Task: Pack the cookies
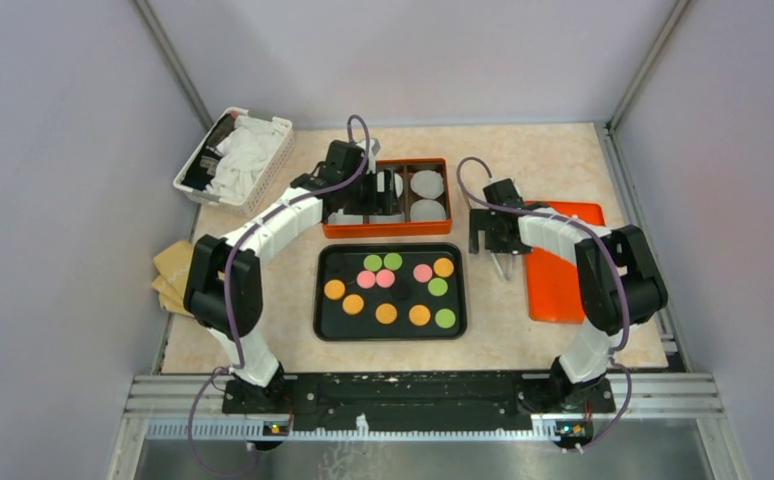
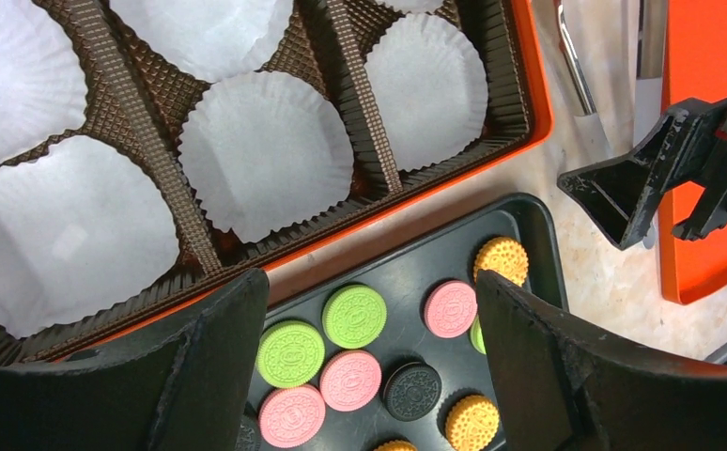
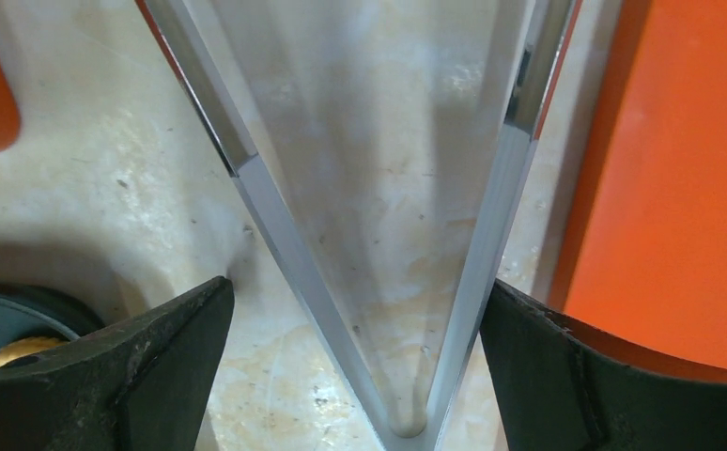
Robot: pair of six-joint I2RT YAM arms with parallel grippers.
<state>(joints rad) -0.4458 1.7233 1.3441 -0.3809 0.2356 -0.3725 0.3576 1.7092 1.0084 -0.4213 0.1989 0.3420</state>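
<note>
The cookies lie on a black tray (image 1: 329, 320): orange (image 1: 334, 289), green (image 1: 373, 262) and pink (image 1: 423, 272) ones. In the left wrist view I see green (image 2: 290, 353), pink (image 2: 350, 380), black (image 2: 412, 391) and orange (image 2: 502, 260) cookies. My left gripper (image 1: 363, 200) hangs open and empty over the near edge of the orange box (image 1: 445, 200); it also shows in its own view (image 2: 369, 376). The box holds white paper liners (image 2: 266, 150) in a brown insert. My right gripper (image 1: 493, 238) is open, and its fingers (image 3: 566, 376) straddle metal tongs (image 3: 275, 216) on the table.
An orange lid (image 1: 563, 270) lies flat to the right of the tongs. A white basket (image 1: 235, 160) with white and dark items stands at the back left. Tan pieces (image 1: 173, 272) lie at the left table edge. Grey walls close in the table.
</note>
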